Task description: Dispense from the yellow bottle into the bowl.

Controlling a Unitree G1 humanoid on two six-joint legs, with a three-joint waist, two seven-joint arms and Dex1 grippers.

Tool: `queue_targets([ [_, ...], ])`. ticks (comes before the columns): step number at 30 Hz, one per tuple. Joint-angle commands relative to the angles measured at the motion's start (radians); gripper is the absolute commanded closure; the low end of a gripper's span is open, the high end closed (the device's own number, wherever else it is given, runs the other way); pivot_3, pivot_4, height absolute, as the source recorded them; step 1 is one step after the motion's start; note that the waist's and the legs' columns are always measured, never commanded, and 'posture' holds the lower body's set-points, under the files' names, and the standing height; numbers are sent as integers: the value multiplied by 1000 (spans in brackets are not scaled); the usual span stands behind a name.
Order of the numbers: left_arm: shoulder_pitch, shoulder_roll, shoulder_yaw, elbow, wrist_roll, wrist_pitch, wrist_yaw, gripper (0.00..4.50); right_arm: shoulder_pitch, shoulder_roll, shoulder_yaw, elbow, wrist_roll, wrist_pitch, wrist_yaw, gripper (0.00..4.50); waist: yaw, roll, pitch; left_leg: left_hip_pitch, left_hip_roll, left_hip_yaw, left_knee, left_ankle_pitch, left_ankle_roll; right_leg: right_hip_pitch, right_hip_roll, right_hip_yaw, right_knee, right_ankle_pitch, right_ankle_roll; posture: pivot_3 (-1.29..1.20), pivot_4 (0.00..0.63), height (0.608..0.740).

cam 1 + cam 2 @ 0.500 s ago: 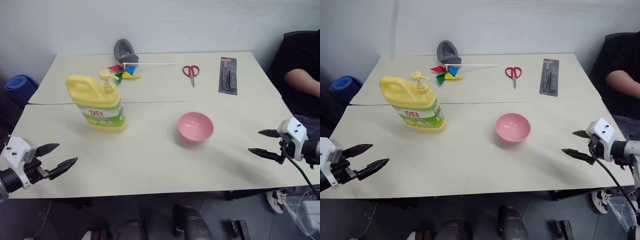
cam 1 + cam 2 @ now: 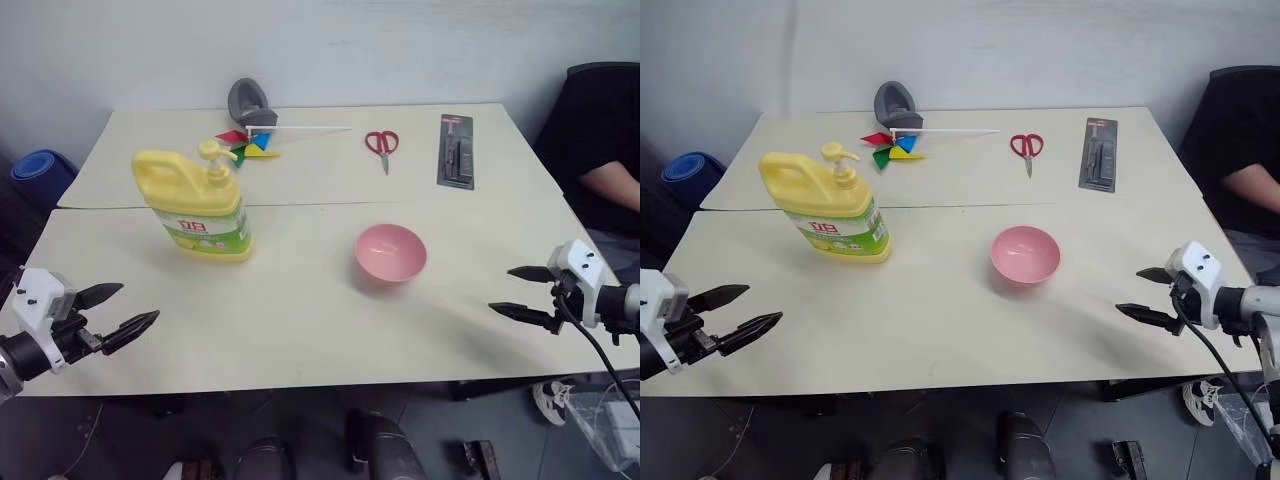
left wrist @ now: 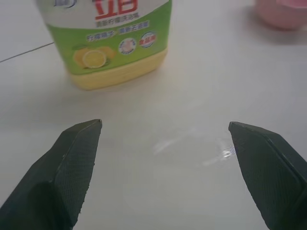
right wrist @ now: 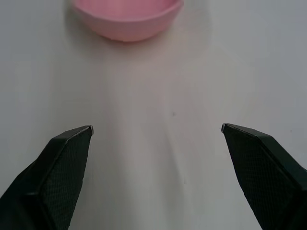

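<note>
A: Where does the yellow bottle stand relative to the grippers?

B: Upright on the cream table, left half. Left gripper hovers at the near left edge, well apart from the bottle, fingers spread wide, nothing between them. In the left wrist view the bottle's base sits ahead of the fingertips, clear table between.

A: And the bowl?

B: Right of the bottle, near the table's middle, apart from it. Right gripper hovers at the near right edge, also spread wide and empty, pointed toward the bowl; bare table lies between.

A: Looks?

B: Bottle: large yellow jug, built-in handle, yellow pump top, green-and-white label with red characters and a lemon picture. Bowl: small, round, plain pink, nothing visible inside.

A: Anything else?

B: Far side: red scissors, a coloured pinwheel, a dark packaged item.
</note>
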Motion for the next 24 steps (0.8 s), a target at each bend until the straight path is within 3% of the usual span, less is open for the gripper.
queue_targets([
  [1,-52,43,-7,-99,-107,72,-31,0,-20,3,-2,-119,43,64,-14,21,0,0,0,0,0,0,0,0,0,0,0,0,0,0,0,0,150,740],
  [4,-135,90,-48,-161,-196,145,-55,0,-77,22,31,-200,46,134,-56,21,-1,0,0,0,0,0,1,1,-1,0,0,0,1,0,0,0,150,740],
  [8,-289,158,-193,-201,-199,173,-80,0,-152,63,148,-291,1,186,-92,21,0,0,0,1,0,0,0,2,-4,0,1,1,3,0,0,0,150,740],
  [15,-539,103,-417,-152,-146,159,-59,0,-287,251,345,-281,-141,221,-256,21,-2,0,0,-1,0,2,0,4,-4,-3,4,2,3,0,-1,0,150,740],
  [24,-626,75,-458,-84,-130,149,-93,0,-303,331,464,-236,-253,176,-312,21,0,0,0,-9,-2,2,1,6,-3,-9,8,1,6,0,0,0,150,740],
])
